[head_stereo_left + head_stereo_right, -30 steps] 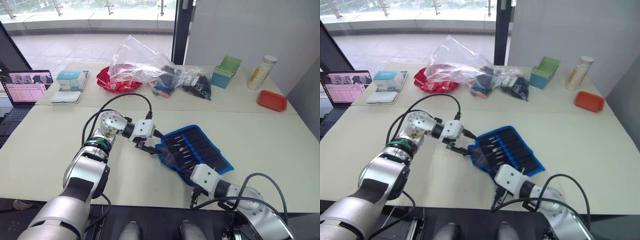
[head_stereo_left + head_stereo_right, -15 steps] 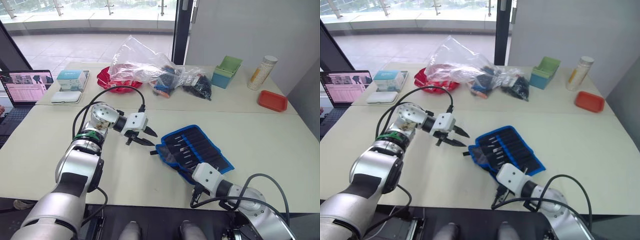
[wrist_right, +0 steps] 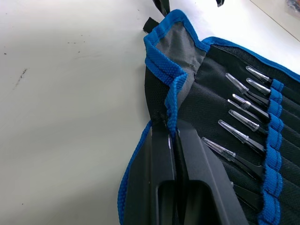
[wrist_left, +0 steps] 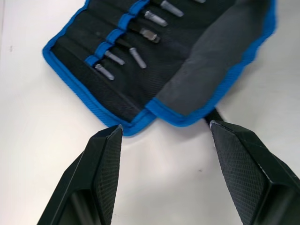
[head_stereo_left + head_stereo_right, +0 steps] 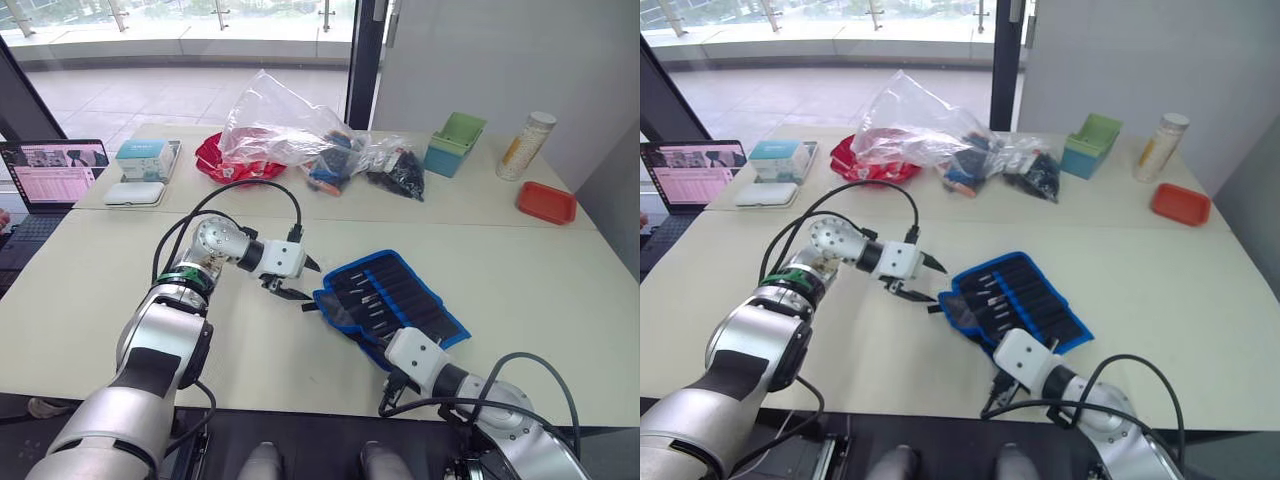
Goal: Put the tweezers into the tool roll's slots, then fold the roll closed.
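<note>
The tool roll lies open in the middle of the near table, black with a blue border. Several tweezers sit in its slots, handles tucked under the blue centre stripe. The roll's left end is folded over as a grey flap. My left gripper is open and hovers just off that folded end, one fingertip either side of its corner, touching nothing. My right gripper is shut on the roll's blue near edge. A thin black strap pokes out at the roll's left.
On the far table lie a clear plastic bag over a red bowl, a green box, a tall bottle and a red tray. A laptop and small boxes sit at the far left.
My left gripper left the roll's left end, swung away to the left and opened, and has now come back close to that end, still open. My right gripper has kept its hold.
</note>
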